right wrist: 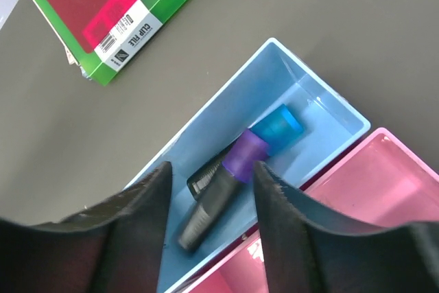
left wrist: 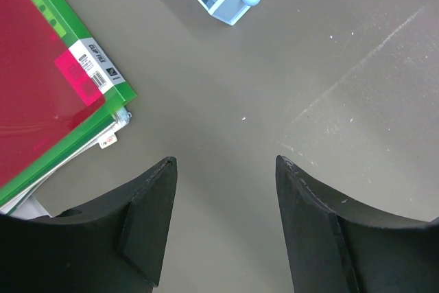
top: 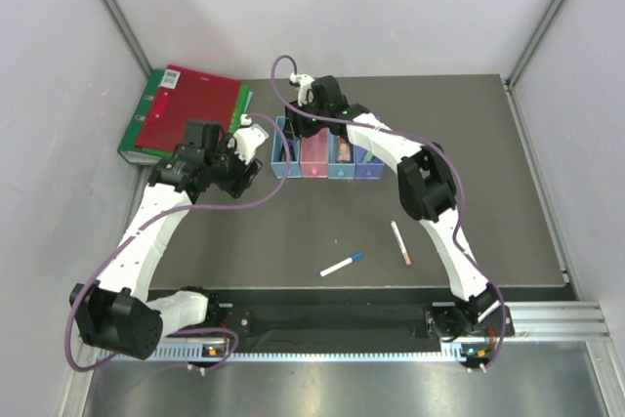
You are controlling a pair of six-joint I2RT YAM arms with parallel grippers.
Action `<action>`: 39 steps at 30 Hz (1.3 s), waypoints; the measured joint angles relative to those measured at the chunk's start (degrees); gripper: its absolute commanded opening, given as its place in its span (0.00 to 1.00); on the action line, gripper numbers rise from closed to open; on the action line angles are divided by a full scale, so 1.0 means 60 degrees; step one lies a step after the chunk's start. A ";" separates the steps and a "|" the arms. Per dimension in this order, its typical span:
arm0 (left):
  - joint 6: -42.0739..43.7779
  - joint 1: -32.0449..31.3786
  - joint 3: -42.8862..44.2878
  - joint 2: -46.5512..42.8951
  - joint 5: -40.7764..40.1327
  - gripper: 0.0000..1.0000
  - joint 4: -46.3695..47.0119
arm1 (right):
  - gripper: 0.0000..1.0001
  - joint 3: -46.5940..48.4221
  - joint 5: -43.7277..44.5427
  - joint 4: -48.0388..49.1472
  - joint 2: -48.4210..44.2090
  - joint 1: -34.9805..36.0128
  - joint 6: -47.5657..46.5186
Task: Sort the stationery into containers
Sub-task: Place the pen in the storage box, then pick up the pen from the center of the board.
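1. Our left arm rises from its base, bends at the elbow and reaches forward; the left gripper (left wrist: pixel 225 162) hangs over the bare table (left wrist: pixel 329 87), fingers spread wide with nothing between them
2. Ahead of it to the left, a red binder (left wrist: pixel 34 94) lies on a green binder (left wrist: pixel 103 111) whose white label reads "CLIP FILE"
3. Our right arm arches over the row of bins, and the right gripper (right wrist: pixel 211 166) points down with its fingers apart, closed on nothing
4. Directly beneath those fingers, the purple-black highlighter (right wrist: pixel 223 183) and blue-black highlighter (right wrist: pixel 278 130) lie touching in the light blue bin (right wrist: pixel 322 94); the pink bin (right wrist: pixel 384 183) adjoins on the right
5. The white blue-capped pen (top: pixel 342 265) and thin pinkish pen (top: pixel 400 242) lie well behind both grippers, nearer the bases
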 measured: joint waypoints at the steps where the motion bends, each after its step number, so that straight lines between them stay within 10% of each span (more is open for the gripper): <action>1: 0.0000 0.0000 -0.0015 0.0000 -0.0004 0.64 0.0000 | 0.54 0.0000 0.0004 0.0033 0.0000 0.0004 -0.0015; 26: 0.0000 0.0000 -0.0277 0.0000 0.0106 0.64 0.0222 | 0.58 -0.0342 0.0036 -0.0186 -0.0681 0.0066 -0.0532; 39: 0.0619 -0.0364 0.0120 0.0914 0.1381 0.65 0.0011 | 0.62 -0.2907 0.1249 -0.2317 -0.5359 -0.0415 -0.3056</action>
